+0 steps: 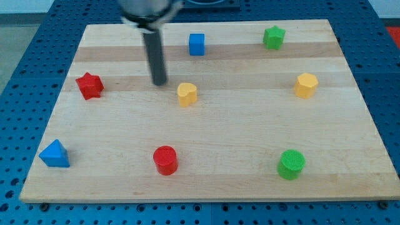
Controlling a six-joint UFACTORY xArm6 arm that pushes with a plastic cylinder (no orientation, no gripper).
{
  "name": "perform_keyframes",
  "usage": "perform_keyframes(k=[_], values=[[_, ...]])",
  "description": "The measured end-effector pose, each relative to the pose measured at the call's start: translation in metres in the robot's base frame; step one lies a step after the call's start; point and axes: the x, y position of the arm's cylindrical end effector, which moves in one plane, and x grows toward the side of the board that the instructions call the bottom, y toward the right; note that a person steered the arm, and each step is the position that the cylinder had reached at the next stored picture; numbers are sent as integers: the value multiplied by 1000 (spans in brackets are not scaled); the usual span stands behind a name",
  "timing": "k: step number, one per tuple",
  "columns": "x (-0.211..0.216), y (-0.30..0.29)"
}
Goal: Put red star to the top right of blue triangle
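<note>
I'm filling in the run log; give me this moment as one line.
tip right of red star, apart | blue triangle bottom left | star not yet pushed

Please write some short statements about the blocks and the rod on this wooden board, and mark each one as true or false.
1. The red star lies above the blue triangle in the view. True.
2. My tip touches the red star. False: it stands apart, to the star's right, near the yellow block.
3. The blue cube sits near the view's top. True.
4. The red cylinder is at the view's top right. False: it is at the bottom, left of centre.
5. Two green blocks are on the board. True: a green star and a green cylinder.
</note>
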Motion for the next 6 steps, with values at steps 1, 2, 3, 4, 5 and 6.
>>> perform_keyframes(k=[1,2,3,4,5,6], values=[[-4,-83],[-5,-113],[-14,-137],[-5,-170],[13,-151],[25,-95]])
